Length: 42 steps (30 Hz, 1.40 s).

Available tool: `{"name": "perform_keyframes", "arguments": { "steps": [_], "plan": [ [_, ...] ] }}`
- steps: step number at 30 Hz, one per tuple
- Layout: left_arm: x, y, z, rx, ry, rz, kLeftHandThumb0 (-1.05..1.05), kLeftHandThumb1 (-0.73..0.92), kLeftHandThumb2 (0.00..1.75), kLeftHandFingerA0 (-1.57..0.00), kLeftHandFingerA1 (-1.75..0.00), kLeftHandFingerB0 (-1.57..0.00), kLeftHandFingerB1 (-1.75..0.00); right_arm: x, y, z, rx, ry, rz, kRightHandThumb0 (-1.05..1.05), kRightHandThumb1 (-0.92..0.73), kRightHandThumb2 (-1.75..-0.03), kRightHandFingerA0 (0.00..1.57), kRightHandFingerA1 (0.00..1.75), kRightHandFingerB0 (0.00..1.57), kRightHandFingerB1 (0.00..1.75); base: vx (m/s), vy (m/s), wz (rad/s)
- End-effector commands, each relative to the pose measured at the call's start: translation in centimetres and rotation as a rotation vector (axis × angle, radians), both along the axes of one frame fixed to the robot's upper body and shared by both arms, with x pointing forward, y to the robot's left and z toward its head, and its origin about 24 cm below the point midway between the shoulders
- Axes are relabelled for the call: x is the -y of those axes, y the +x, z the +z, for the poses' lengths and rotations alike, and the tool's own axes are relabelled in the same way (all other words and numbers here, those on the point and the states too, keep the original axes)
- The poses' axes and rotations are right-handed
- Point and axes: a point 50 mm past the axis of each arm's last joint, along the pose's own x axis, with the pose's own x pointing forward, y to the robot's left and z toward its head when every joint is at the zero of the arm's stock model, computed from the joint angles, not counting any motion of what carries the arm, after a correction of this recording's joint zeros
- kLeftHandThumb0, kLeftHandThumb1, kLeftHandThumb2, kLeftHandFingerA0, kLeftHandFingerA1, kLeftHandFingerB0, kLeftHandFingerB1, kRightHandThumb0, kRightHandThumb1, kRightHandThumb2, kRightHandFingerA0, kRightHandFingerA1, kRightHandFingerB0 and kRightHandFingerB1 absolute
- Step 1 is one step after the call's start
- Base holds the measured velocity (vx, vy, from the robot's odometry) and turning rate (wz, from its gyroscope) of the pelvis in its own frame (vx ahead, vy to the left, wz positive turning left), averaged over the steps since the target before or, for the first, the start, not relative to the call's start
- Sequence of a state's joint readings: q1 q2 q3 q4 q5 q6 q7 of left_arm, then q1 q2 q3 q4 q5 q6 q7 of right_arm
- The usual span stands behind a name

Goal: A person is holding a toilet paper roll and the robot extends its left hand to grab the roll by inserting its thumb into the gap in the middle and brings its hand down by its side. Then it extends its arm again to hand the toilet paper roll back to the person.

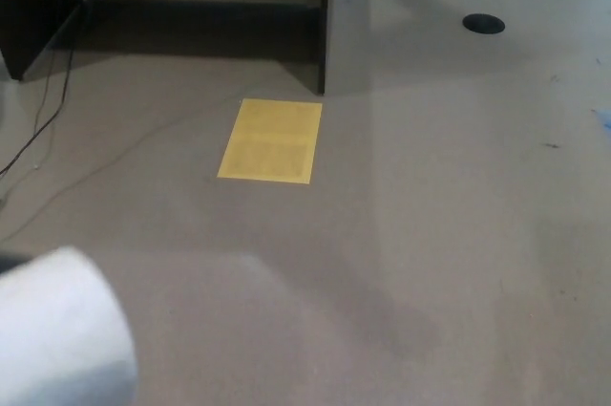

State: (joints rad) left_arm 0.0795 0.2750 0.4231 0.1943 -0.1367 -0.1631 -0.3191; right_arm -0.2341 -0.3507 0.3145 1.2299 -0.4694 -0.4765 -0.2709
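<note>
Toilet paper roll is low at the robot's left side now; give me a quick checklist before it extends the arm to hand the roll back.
1. White toilet paper roll in view: ok, bottom-left corner.
2. Left hand's hold on roll: cannot tell, hand not visible.
3. Person's receiving hand present: not ok, none in view.
4. Right hand clear: cannot tell, not in view.
5. Floor ahead: ok, only a flat yellow paper sheet and thin black cables.
</note>
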Motion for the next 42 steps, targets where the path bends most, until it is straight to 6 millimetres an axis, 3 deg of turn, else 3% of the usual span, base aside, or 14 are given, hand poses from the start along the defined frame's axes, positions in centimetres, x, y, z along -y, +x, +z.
{"name": "perform_keyframes", "arguments": {
  "steps": [1,5,6,9,11,12,13,14,15,23,31,33,37,42],
  "plan": [
    [-2.3,-5.9,-5.2,-0.138,0.092,0.121,-0.12,0.74,0.81,-0.94,-1.5,-0.78,-1.28,0.4,0.0,0.0,-0.019,-0.01,-0.011,-0.49,-0.6,-0.9,0.6,0.63,0.43,0.53,0.0,0.0,0.0],
    [-2.6,-7.9,-7.3,-0.209,0.128,0.138,-0.05,0.74,0.83,-0.95,-1.47,-0.8,-1.21,0.5,-0.3,0.0,-0.019,-0.011,-0.007,-0.48,-0.59,-0.91,0.59,0.63,0.42,0.54,0.0,0.0,0.0],
    [-2.7,-8.6,-8.3,-0.278,0.158,0.145,-0.1,0.76,0.78,-0.94,-1.44,-0.8,-1.18,0.5,-0.3,-0.1,-0.029,-0.012,-0.008,-0.44,-0.74,-0.63,0.63,0.47,0.46,0.39,0.0,0.0,0.0],
    [-2.8,-9.3,-9.6,-0.374,0.157,0.167,-0.12,0.78,0.74,-0.92,-1.41,-0.8,-1.16,0.3,-0.2,-0.2,-0.026,-0.028,-0.001,-0.46,-0.73,-0.62,0.64,0.49,0.47,0.39,0.0,0.0,0.0],
    [-2.7,-8.7,-9.5,-0.357,0.168,0.173,-0.1,0.78,0.74,-0.89,-1.39,-0.79,-1.15,0.4,-0.2,-0.1,-0.024,-0.027,-0.005,-0.45,-0.73,-0.63,0.64,0.49,0.47,0.38,0.0,0.0,0.0],
    [-2.6,-8.6,-9.4,-0.348,0.178,0.157,-0.12,0.76,0.77,-0.92,-1.37,-0.8,-1.16,0.5,-0.2,-0.1,-0.024,-0.023,-0.007,-0.48,-0.6,-0.91,0.58,0.62,0.41,0.53,0.0,0.0,0.0],
    [-2.6,-8.7,-9.5,-0.34,0.187,0.134,-0.08,0.74,0.82,-0.94,-1.36,-0.8,-1.16,0.5,-0.3,-0.1,-0.026,-0.017,-0.008,-0.48,-0.6,-0.91,0.58,0.63,0.41,0.53,0.0,0.0,0.0],
    [-2.5,-8.9,-9.6,-0.33,0.183,0.122,-0.08,0.74,0.82,-0.94,-1.36,-0.8,-1.16,0.6,-0.4,-0.1,-0.03,-0.015,-0.009,-0.48,-0.6,-0.91,0.58,0.63,0.41,0.53,0.0,0.0,0.0],
    [-2.5,-8.8,-9.7,-0.319,0.167,0.135,-0.08,0.72,0.82,-0.96,-1.35,-0.83,-1.16,0.6,-0.4,-0.1,-0.031,-0.001,-0.015,-0.44,-0.73,-0.62,0.63,0.51,0.47,0.39,0.0,0.0,0.0],
    [-2.4,-8.4,-9.6,-0.302,0.175,0.141,-0.1,0.78,0.74,-0.93,-1.36,-0.8,-1.15,0.5,-0.4,-0.1,-0.028,-0.037,0.008,-0.44,-0.73,-0.62,0.64,0.49,0.47,0.39,0.0,0.0,0.0],
    [1.3,0.9,-1.1,0.1,0.085,-0.04,-0.11,0.67,0.93,-1.01,-1.37,-0.84,-1.18,0.4,-0.4,-0.2,-0.034,-0.037,0.006,-0.45,-0.74,-0.63,0.63,0.47,0.47,0.39,0.0,0.0,0.01],
    [1.9,1.6,-0.2,0.122,0.079,-0.055,-0.11,0.67,0.93,-1.01,-1.37,-0.84,-1.18,0.4,-0.4,-0.2,-0.034,-0.037,0.005,-0.45,-0.74,-0.63,0.63,0.47,0.47,0.39,0.0,0.0,0.0],
    [7.3,5.8,4.8,0.267,0.171,-0.24,0.04,0.73,0.79,-0.99,-1.3,-0.83,-1.11,0.6,-0.3,-0.1,-0.038,-0.038,0.0,-0.46,-0.74,-0.63,0.63,0.48,0.47,0.38,0.0,0.0,0.0],
    [12.1,7.6,7.1,0.312,0.145,-0.361,0.06,0.76,0.76,-1.0,-1.23,-0.83,-1.12,0.2,0.0,-0.1,-0.029,-0.021,0.002,-0.45,-0.74,-0.63,0.63,0.48,0.48,0.39,0.0,0.0,0.0]
  ]
}}
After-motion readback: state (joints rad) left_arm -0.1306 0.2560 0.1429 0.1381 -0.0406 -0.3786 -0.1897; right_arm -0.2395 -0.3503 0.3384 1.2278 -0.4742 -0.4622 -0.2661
